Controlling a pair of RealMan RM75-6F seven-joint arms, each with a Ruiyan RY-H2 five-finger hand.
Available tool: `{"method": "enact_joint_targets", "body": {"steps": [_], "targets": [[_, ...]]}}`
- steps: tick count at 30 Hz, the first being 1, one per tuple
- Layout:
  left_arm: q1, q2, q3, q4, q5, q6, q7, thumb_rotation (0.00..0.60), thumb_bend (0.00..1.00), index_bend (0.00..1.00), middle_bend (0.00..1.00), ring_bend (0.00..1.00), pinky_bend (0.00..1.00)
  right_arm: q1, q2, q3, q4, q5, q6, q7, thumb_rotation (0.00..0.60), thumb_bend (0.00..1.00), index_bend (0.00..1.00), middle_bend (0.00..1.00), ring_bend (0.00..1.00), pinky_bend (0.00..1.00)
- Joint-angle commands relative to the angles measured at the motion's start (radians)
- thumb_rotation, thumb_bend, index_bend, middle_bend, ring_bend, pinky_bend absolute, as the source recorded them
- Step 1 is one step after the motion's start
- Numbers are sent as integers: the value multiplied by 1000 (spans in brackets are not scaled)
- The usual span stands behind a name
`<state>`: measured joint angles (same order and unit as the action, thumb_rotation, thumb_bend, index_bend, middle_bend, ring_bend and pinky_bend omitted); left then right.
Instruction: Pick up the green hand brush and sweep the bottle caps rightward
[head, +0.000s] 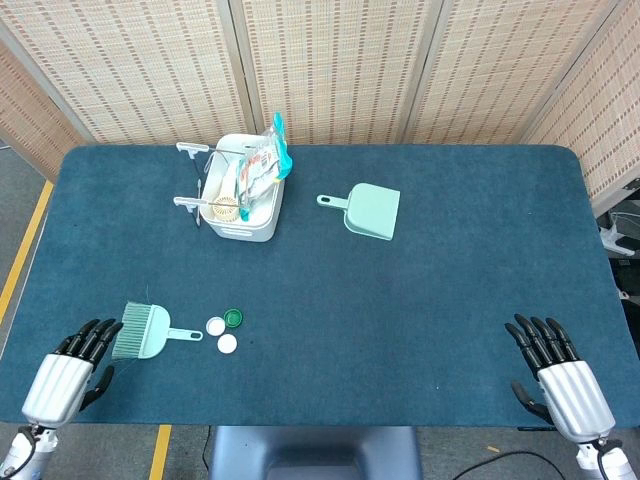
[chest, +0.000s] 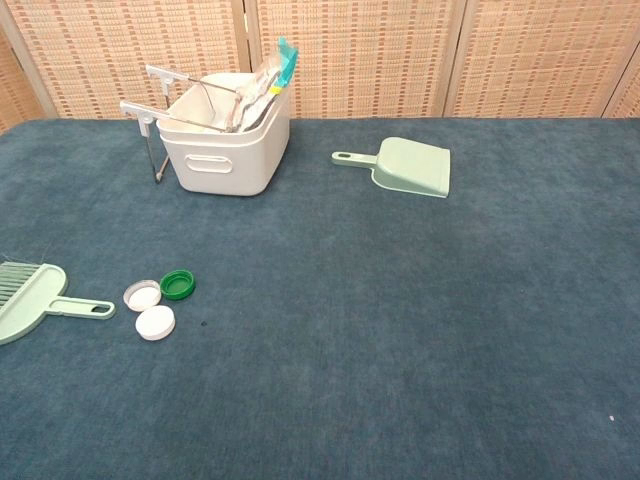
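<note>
The green hand brush (head: 146, 332) (chest: 30, 301) lies flat at the front left of the table, bristles to the left and handle pointing right. Just right of its handle sit two white bottle caps (head: 216, 326) (head: 228, 344) and a green one (head: 234, 318); the chest view shows them too (chest: 142, 295) (chest: 155, 322) (chest: 177, 285). My left hand (head: 70, 371) is open at the front left corner, fingertips close to the bristles but holding nothing. My right hand (head: 556, 370) is open at the front right, far from the caps. Neither hand shows in the chest view.
A white basket (head: 261, 222) (chest: 218, 158) with packets and a metal rack stands at the back left. A green dustpan (head: 368, 210) (chest: 408, 166) lies at the back centre. Both hands reach over the blue table's front edge.
</note>
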<state>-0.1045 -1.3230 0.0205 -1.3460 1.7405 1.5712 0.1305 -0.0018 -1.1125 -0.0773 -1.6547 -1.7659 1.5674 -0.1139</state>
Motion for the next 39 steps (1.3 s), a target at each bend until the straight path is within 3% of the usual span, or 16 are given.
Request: {"method": "enact_joint_targets", "body": {"steps": [1,4,12,29,39], "targets": [[-37,-56,-29,24,-15,-43,52,600,447,220,290,471,728,-2,0,-3,-1,-5,2,-1,600,267,0,7,0,0],[-64,-80,-43,24,-43,-94,87,600,441,246,301,589,827,-3,-1,-2,0,-2,2,-4,600,266,0,7,0,0],[-122,-137,-60,22,-122,-221,106,600,351,278,333,664,893,3,-5,4,1,17,-18,-10,600,267,0,7,0,0],[-205,-257,-60,125,-146,-309,145,600,311,293,344,673,897,6,-4,11,-1,38,-31,-10,600,266,0,7,0,0],[-254,-350,-58,228,-181,-384,245,600,305,306,333,673,897,7,6,13,-4,48,-31,5,600,267,0,7,0,0]]}}
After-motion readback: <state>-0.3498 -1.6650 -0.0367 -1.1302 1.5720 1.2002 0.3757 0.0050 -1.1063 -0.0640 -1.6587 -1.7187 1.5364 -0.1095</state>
